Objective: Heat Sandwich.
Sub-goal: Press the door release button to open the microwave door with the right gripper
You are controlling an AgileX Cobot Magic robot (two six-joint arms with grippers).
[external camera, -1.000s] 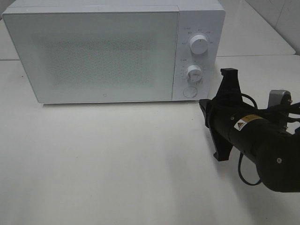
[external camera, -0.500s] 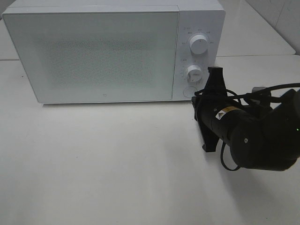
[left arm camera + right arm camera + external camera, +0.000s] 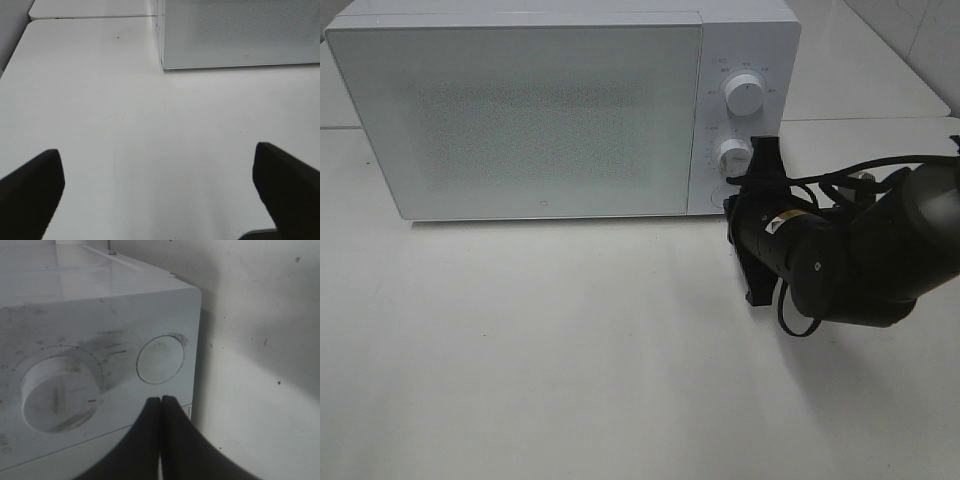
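Note:
The sandwich is out of view in every frame. The white microwave (image 3: 540, 110) stands at the back of the table with its door shut. My right gripper (image 3: 732, 203) is shut and empty, its tips at the lower right of the control panel. In the right wrist view the closed fingertips (image 3: 161, 399) are just short of the round button (image 3: 160, 359), beside the lower knob (image 3: 59, 392). My left gripper (image 3: 157, 185) is open and empty above bare table, with the microwave's left front corner (image 3: 162, 62) ahead of it. It does not show in the exterior view.
The control panel has an upper knob (image 3: 745, 96) and a lower knob (image 3: 733, 153). The white table (image 3: 570, 340) stretches in front of the microwave. The right arm's black body and cables (image 3: 850, 255) lie to the right of the panel.
My right arm has moved left and a little back, bringing its shut gripper from open table up to the microwave's control panel near the round button. The microwave door has stayed shut.

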